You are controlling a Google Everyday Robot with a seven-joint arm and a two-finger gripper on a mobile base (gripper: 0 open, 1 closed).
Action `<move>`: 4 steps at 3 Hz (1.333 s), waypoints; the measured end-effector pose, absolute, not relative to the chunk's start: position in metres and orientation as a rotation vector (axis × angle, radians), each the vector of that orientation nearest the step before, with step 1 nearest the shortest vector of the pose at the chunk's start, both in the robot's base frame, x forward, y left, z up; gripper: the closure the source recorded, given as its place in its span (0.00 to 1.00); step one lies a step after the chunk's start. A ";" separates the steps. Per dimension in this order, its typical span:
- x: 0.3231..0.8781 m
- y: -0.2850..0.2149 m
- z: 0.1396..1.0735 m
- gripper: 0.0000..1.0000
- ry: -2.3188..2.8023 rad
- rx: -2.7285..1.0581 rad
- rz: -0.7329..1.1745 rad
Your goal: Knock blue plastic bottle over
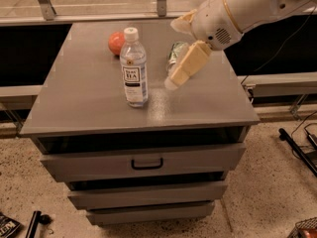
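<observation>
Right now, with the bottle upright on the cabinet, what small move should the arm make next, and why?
Probably sweep the gripper sideways toward image left into the blue plastic bottle. The bottle stands upright on the cabinet top, and the gripper hangs beside it at about label height, not touching it, so a short push looks likely to tip it.

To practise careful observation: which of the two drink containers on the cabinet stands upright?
The blue plastic bottle, standing tall on its base; the can lies low behind the gripper, which hovers beside the bottle.
</observation>
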State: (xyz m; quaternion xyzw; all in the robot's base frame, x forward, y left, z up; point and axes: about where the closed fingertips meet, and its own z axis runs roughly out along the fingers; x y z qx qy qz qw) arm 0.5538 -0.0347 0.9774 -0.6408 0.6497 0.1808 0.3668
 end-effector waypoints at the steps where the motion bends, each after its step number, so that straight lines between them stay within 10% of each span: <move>1: 0.564 -0.012 0.979 0.00 1.595 -1.602 0.531; 4: 0.577 0.039 0.960 0.00 1.487 -1.532 0.695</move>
